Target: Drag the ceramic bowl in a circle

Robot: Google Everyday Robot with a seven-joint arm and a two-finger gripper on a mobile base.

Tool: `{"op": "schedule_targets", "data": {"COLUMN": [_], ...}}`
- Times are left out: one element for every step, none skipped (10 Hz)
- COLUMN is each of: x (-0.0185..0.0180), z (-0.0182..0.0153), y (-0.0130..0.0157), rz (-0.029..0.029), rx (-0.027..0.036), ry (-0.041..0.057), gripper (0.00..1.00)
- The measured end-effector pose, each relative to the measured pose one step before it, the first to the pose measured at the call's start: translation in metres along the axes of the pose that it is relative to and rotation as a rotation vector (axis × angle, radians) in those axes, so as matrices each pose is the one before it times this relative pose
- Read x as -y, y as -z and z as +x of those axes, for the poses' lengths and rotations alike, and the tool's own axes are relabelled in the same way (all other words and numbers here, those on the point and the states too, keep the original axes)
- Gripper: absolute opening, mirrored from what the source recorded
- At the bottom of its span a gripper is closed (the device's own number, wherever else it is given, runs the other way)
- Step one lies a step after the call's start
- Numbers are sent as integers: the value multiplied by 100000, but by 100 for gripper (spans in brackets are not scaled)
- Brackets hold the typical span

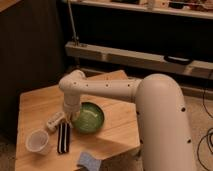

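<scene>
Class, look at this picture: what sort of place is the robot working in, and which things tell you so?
Probably a lab or workshop, not a home. Metal shelving with gear lines the back, cables trail on the floor, and the gripper reaches the ceramic bowl on a small wooden table.

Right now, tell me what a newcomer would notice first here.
The big white arm sweeps across the frame from the right, its tool shut at the left rim of the green ceramic bowl in the middle of the wooden table. Left of the bowl stands a small translucent cup.
</scene>
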Motion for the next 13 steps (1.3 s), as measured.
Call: {"op": "schedule_targets", "data": {"x": [-100,-952,-925,-1673,-2061,-1911,-1892,-2326,-3300,-2934,-1902,-2943,-1530], "z": [-1989,-2445,-1490,-2096,-2104,-1468,-1032,-801,-453,462,953,2397,2184], "y": [-48,87,143,207,298,283,250,213,154,4,-61,5,43], "rz": [999,682,319,-23,-546,-1101,-1332,-2405,-4318,-3338,-1687,-2076,-666], "rx": [1344,1320,620,879,573,199,-99,-166,-232,-389,-143,-638,-570], "ry": [312,-570,-849,-1815,-2615,-2525,-2569,-3037,-4256,-4075,-2155,-3921,-2898], "gripper": [0,0,0,0,0,0,0,0,0,0,0,0,0]}}
